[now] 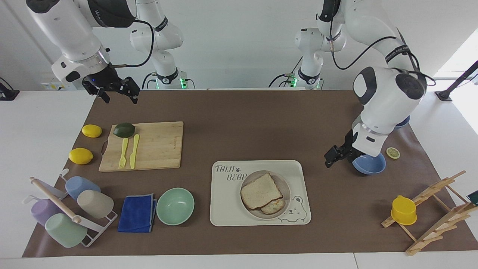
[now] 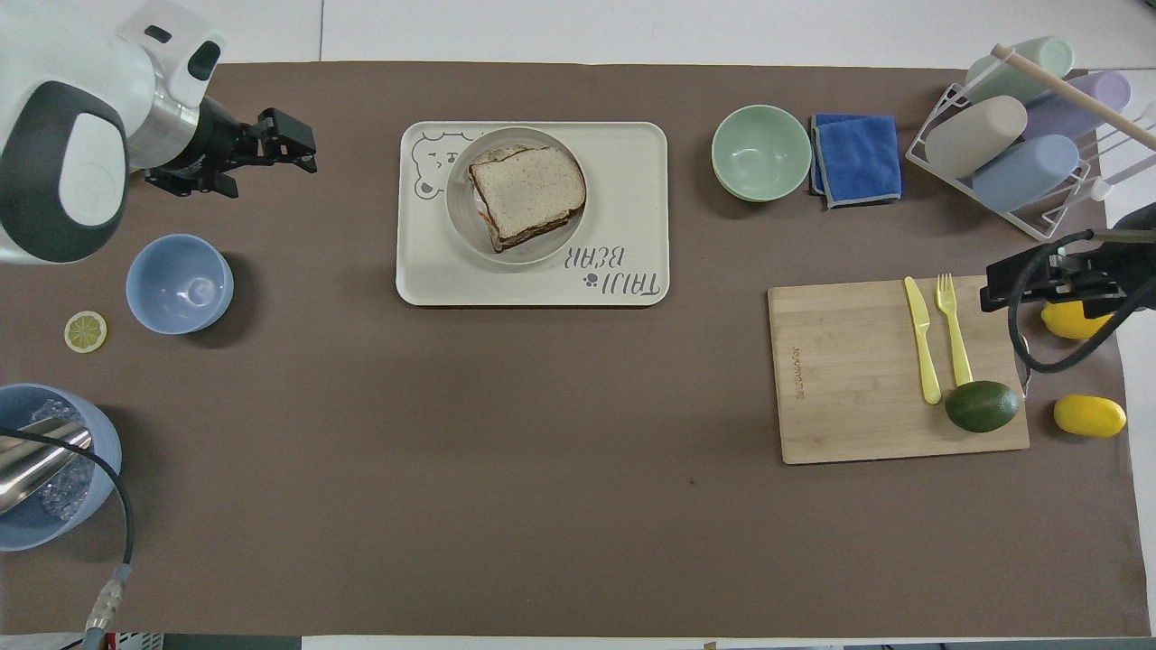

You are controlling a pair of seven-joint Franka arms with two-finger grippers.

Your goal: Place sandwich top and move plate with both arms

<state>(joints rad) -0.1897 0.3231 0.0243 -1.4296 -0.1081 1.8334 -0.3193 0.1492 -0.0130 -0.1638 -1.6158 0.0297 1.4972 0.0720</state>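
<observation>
The sandwich top (image 1: 260, 190) lies on the toast with the egg (image 1: 277, 206) in the plate (image 1: 286, 182), which sits on the bear-print tray (image 1: 227, 205). In the overhead view the bread (image 2: 528, 188) covers most of the plate (image 2: 457, 222). My left gripper (image 1: 330, 158) is up in the air and empty, over the brown mat between the tray and a small blue bowl (image 1: 370, 164); it also shows in the overhead view (image 2: 291, 149). My right gripper (image 1: 120, 98) waits open and empty in the air, over the cutting board's outer side.
A mint bowl (image 1: 175, 206), blue cloth (image 1: 137, 213) and cup rack (image 1: 71, 209) stand toward the right arm's end. The cutting board (image 1: 157, 145) bears an avocado, fork and knife; two lemons lie beside it. A lemon slice (image 1: 393, 152), a wooden rack with a yellow cup (image 1: 403, 210) and a scoop bowl (image 2: 45, 469) stand at the left arm's end.
</observation>
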